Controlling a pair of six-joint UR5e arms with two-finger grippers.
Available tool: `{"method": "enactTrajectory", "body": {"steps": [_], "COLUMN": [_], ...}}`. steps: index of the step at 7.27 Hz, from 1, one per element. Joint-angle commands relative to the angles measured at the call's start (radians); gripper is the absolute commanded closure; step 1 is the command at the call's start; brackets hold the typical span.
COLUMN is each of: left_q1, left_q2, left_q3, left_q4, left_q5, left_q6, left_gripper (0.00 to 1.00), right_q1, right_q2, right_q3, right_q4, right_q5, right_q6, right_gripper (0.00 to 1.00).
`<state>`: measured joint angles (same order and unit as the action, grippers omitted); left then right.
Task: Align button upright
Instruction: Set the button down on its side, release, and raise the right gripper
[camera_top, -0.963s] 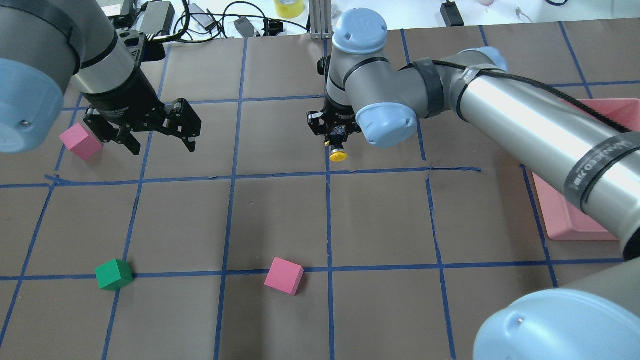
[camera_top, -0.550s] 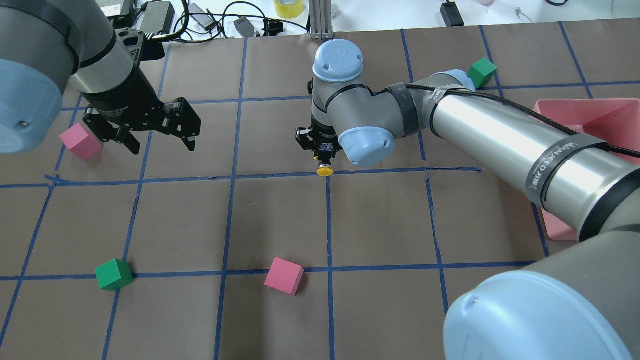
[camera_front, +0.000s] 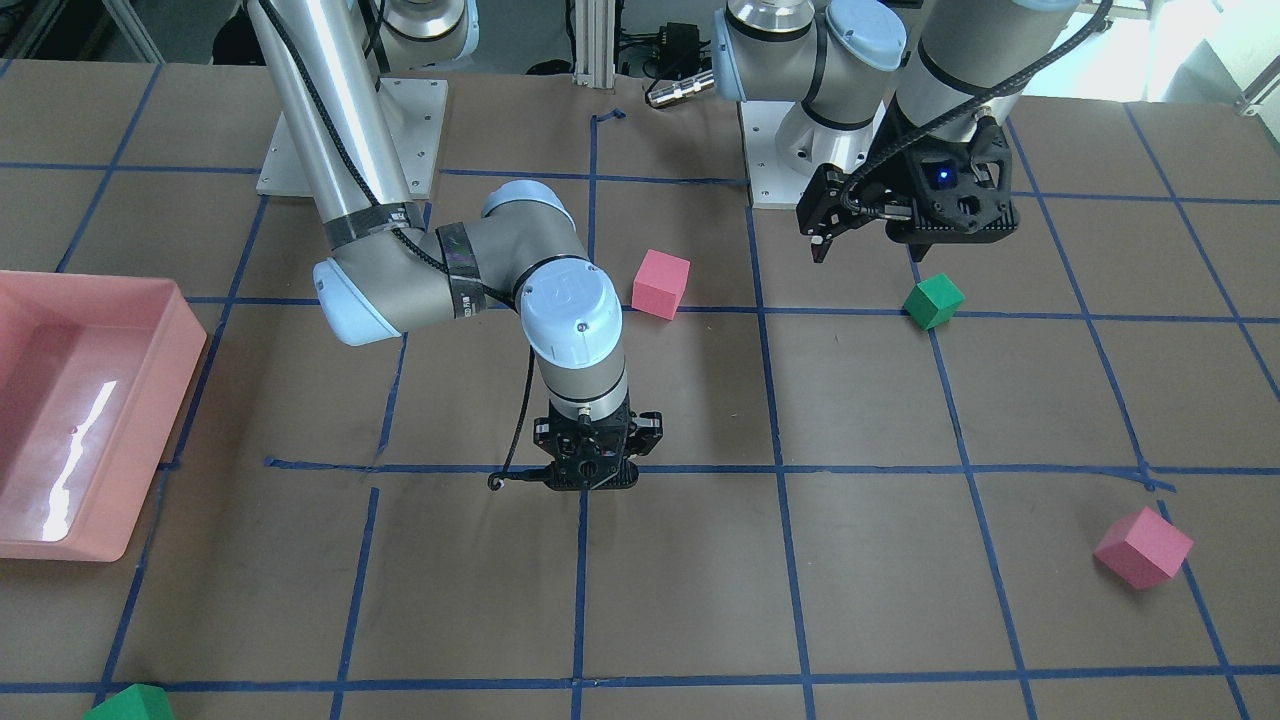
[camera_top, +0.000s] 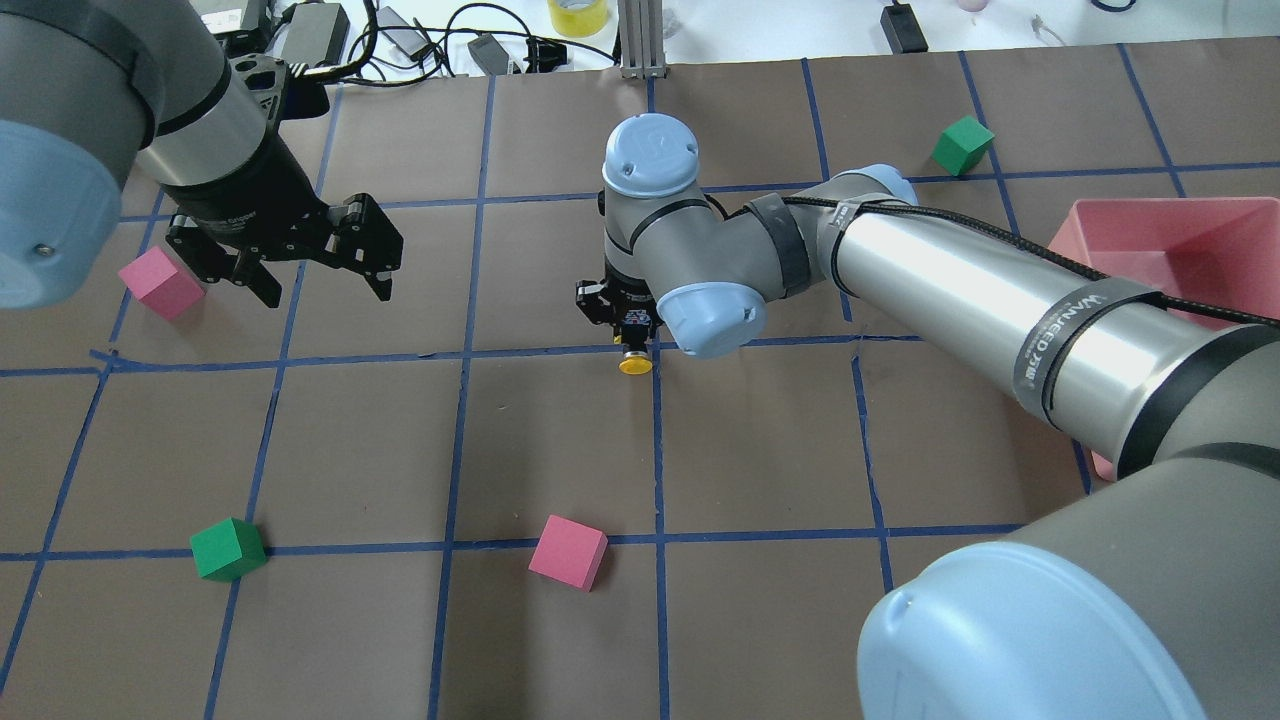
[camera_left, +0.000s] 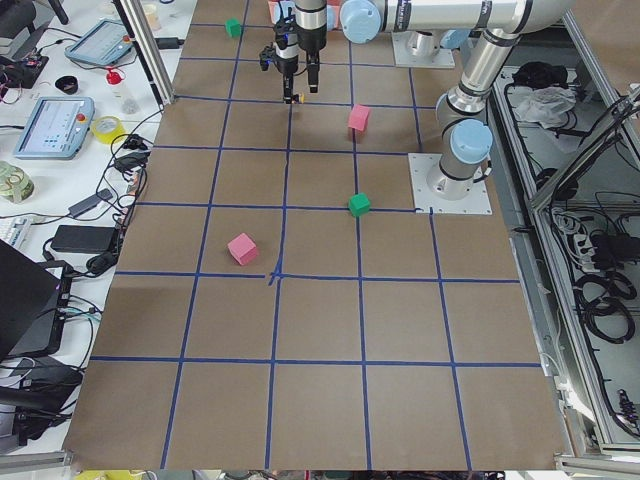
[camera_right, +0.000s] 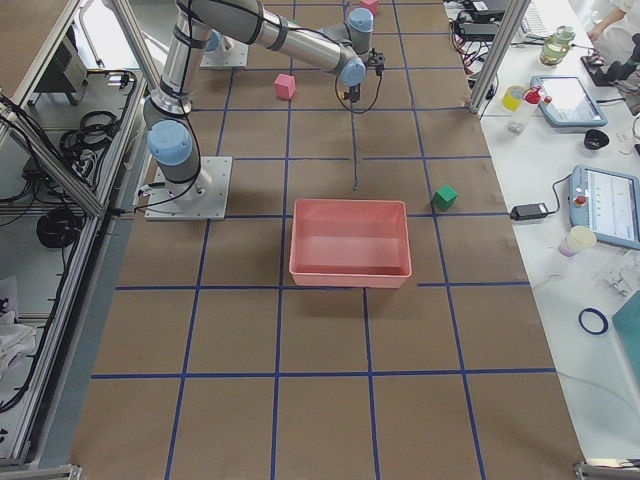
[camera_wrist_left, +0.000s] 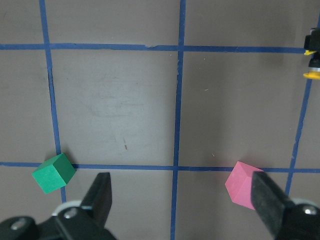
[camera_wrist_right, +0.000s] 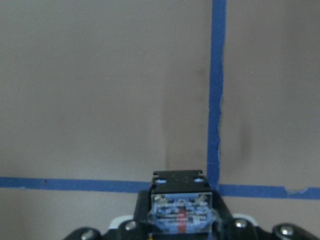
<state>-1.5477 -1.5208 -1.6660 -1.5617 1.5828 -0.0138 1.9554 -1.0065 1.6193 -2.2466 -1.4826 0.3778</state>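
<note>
My right gripper (camera_top: 632, 338) is shut on the button (camera_top: 634, 362) over a tape-line crossing at mid-table. The yellow cap hangs below the fingers. In the right wrist view the blue-grey contact block (camera_wrist_right: 180, 210) faces the camera between the jaws of the gripper (camera_wrist_right: 180, 222). In the front-facing view the right gripper (camera_front: 586, 478) hides the button. The cap also shows at the right edge of the left wrist view (camera_wrist_left: 312, 75). My left gripper (camera_top: 325, 288) is open and empty at the far left, also in its wrist view (camera_wrist_left: 185, 205).
A pink tray (camera_top: 1160, 235) sits at the right. Pink cubes (camera_top: 568, 552) (camera_top: 160, 283) and green cubes (camera_top: 228, 549) (camera_top: 963, 145) lie scattered on the taped brown table. Cables and boxes line the far edge.
My right arm has carried the button left and toward the robot's side, to the tape-line crossing. The far green cube is now uncovered. The left arm has not moved.
</note>
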Motion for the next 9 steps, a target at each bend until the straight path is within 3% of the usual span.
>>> {"method": "enactTrajectory", "body": {"steps": [1,3,4,5,9], "left_q1": [-0.002,-0.026,-0.029,-0.031,-0.063], "left_q2": [-0.010,-0.012,-0.004,0.016,0.141], "left_q3": [0.000,0.000,-0.009,-0.044,-0.188], "left_q4": [0.000,0.006,0.000,0.000,0.006], "left_q5": [-0.010,-0.061,-0.060,-0.061,-0.084], "left_q6": [-0.008,-0.067,-0.068,-0.069,-0.126], "left_gripper": [0.00,0.00,0.00,0.00,0.00], "right_q1": [0.002,0.002,0.000,-0.013,-0.353], "right_q2": [0.012,0.003,-0.033,-0.126,-0.409], "right_q3": [0.025,0.040,0.025,0.013,-0.145], "right_q4": [-0.030,-0.028,-0.021,0.034,0.656], "right_q5": [0.002,0.001,-0.001,-0.001,-0.001], "right_q6": [-0.007,-0.007,-0.013,-0.026,-0.381], "right_gripper": [0.59,0.15,0.00,0.00,0.00]}}
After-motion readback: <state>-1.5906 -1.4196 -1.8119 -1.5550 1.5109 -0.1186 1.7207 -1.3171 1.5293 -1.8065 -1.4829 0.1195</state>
